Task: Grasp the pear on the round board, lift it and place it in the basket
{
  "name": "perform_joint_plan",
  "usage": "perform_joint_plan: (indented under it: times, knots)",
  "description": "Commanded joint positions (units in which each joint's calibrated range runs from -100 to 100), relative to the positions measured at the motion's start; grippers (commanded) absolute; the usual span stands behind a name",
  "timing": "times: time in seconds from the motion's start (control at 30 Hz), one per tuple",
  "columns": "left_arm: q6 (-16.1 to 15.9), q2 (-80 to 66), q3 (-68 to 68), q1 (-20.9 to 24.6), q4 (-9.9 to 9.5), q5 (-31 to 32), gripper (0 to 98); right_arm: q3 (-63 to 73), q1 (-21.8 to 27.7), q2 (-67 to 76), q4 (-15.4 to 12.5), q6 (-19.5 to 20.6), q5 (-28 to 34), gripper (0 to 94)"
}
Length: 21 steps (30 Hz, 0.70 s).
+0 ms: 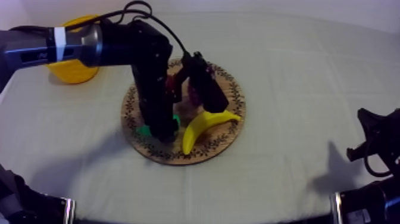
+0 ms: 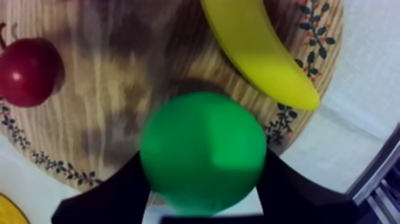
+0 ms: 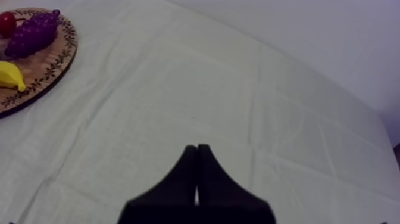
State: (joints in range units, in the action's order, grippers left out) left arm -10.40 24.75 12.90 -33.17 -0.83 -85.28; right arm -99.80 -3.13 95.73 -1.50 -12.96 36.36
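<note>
The green pear [image 2: 202, 149] sits between the black fingers [image 2: 113, 190] of my left gripper [image 2: 202, 184], which is shut on it just over the round wooden board [image 2: 119, 95], casting a shadow on the wood. In the top view my left gripper [image 1: 159, 128] stands over the board's [image 1: 229, 83] near-left part, and bits of the pear [image 1: 143, 130] peek out beside it. The yellow basket [image 1: 71, 68] stands at the far left, partly behind the arm. My right gripper [image 3: 196, 176] is shut on nothing, low over bare cloth at the right [image 1: 375, 140].
A banana [image 1: 205, 124] lies on the board right of the pear. A small red fruit [image 2: 27, 71] and purple grapes [image 3: 33, 33] rest farther back on it. Cloth between board and basket is open.
</note>
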Motion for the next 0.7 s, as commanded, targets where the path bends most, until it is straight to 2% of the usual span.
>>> perform_joint_plan:
  times: [0.0,0.37,0.67]
  knots:
    - [0.02,-1.60,-0.60,0.07,-0.11,-0.98,51.8,0.02,-0.01,0.03,0.01,-0.01,0.02,0.4]
    - [-0.24,-9.95,-7.30,0.26,-1.24,-8.77,52.2,0.02,-0.01,0.03,0.01,-0.01,0.02,0.4]
    - [0.19,-13.22,-11.09,0.29,-1.60,-12.19,52.5,0.02,-0.01,0.03,0.01,-0.01,0.02,0.4]
